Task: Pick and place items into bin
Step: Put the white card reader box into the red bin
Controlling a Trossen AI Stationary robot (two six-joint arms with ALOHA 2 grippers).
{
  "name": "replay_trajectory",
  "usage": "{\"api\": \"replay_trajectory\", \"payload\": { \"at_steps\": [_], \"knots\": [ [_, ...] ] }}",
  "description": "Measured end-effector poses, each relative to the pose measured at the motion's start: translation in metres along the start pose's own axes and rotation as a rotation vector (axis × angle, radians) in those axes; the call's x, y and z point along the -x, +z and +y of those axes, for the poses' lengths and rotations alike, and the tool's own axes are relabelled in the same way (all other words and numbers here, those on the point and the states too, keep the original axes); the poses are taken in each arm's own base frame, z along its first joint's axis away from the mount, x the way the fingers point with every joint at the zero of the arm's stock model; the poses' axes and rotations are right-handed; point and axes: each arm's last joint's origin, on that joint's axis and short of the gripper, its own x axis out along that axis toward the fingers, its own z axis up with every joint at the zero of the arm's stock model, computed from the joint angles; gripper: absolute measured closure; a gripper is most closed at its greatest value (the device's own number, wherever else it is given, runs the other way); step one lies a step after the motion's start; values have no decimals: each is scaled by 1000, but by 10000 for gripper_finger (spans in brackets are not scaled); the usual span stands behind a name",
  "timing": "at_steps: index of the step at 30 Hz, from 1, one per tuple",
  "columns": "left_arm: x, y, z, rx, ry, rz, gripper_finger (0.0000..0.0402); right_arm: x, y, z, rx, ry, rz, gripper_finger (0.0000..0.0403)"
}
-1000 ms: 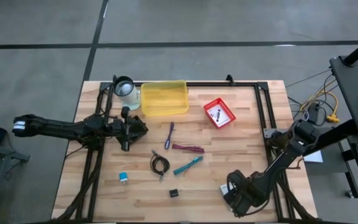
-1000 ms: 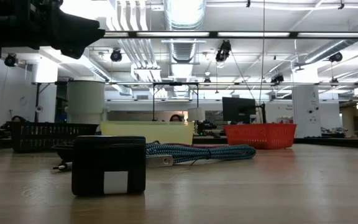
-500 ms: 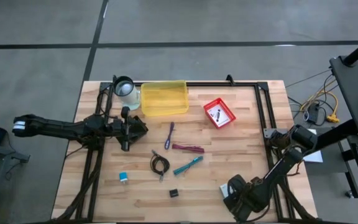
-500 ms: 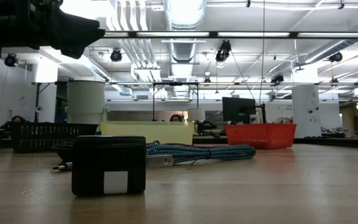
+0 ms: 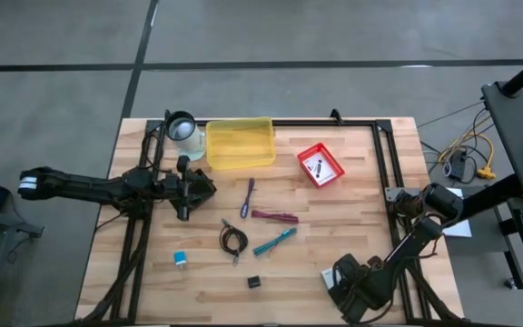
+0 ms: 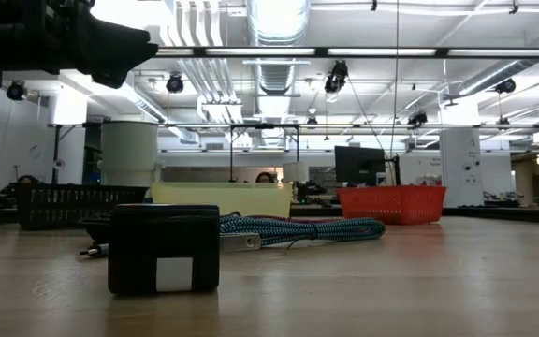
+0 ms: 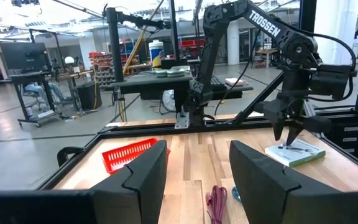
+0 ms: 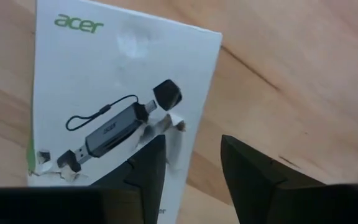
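- Wooden bench (image 5: 152,272) carries everything; the left gripper (image 5: 209,187) hovers near its left edge, jaws spread, waiting.
- Yellow bin (image 5: 240,143) sits at the back edge, placed to receive items; a red tray (image 5: 320,166) lies right of it.
- Mid-bench, loose: cable (image 5: 233,241), purple pen (image 5: 248,197), teal cable bundle, cube (image 5: 254,282).
- Front right corner: right gripper (image 5: 345,283), jaws spread, directly over a white box (image 8: 104,99), probably lining up a grasp.
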Motion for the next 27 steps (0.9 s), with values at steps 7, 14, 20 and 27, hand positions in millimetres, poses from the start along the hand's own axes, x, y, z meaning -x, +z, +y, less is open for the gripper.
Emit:
{"api": "replay_trajectory", "payload": {
  "at_steps": [7,14,20,27],
  "knots": [
    [0,0,0,0,0,0,242,-7,1,2,2,53,19,274],
    [0,0,0,0,0,-1,242,-15,4,-2,41,42,16,278],
    [0,0,0,0,0,-1,242,-20,7,-2,95,60,30,330],
    [0,0,0,0,0,-1,242,-18,12,-2,159,55,65,388]
  ]
}}
